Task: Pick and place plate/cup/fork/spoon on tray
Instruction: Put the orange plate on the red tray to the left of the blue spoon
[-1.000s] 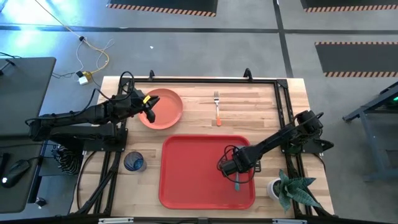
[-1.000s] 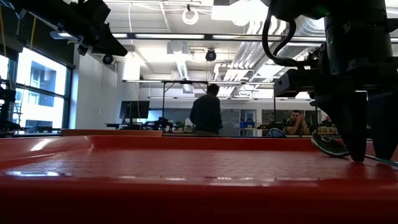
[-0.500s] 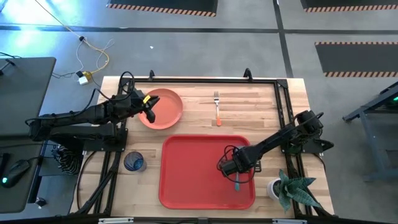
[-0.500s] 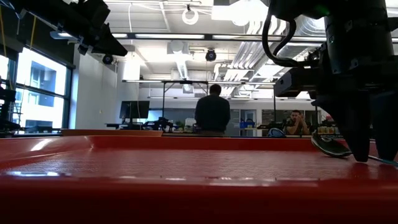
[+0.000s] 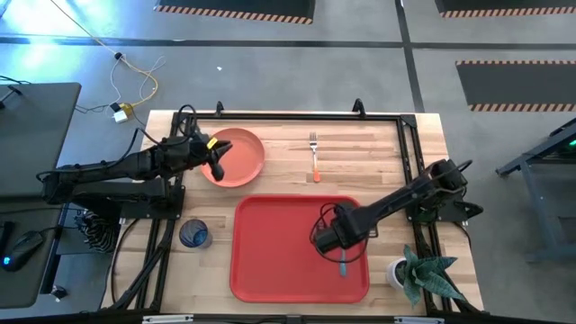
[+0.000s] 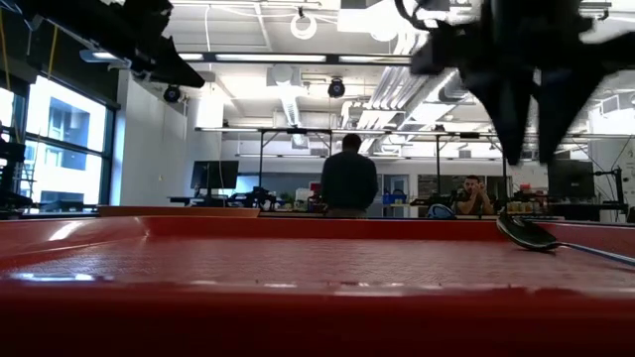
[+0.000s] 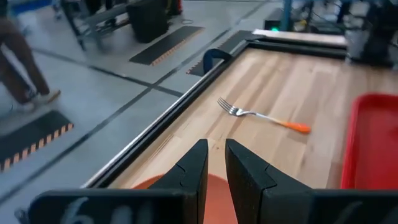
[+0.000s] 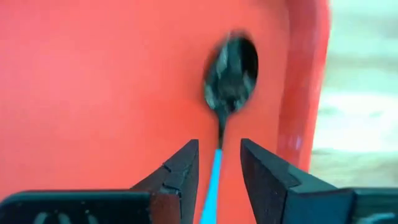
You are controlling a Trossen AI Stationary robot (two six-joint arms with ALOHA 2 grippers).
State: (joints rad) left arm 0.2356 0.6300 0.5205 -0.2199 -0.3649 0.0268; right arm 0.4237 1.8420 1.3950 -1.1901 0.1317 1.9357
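The red tray (image 5: 279, 256) lies at the table's near middle. The blue-handled spoon (image 5: 343, 264) lies flat in the tray's right part, its dark bowl (image 8: 231, 74) toward the tray's far rim. My right gripper (image 5: 326, 239) hangs open above the spoon's handle (image 8: 214, 177), clear of it in the low view (image 6: 531, 149). The salmon plate (image 5: 243, 155) rests on the table at the far left. My left gripper (image 5: 218, 166) hovers over its left part, a narrow gap between the fingers (image 7: 213, 149). The orange-handled fork (image 5: 314, 155) lies at the far middle. The blue cup (image 5: 193, 235) stands left of the tray.
A small potted plant (image 5: 418, 270) stands at the near right corner. A black rail frame (image 5: 409, 153) runs along the table's edges. People (image 6: 347, 183) show in the room beyond the table.
My right gripper has risen from the tray floor and shifted a little toward the table's far side. The spoon stays lying in the tray's right part. A person in the room behind has walked toward the right.
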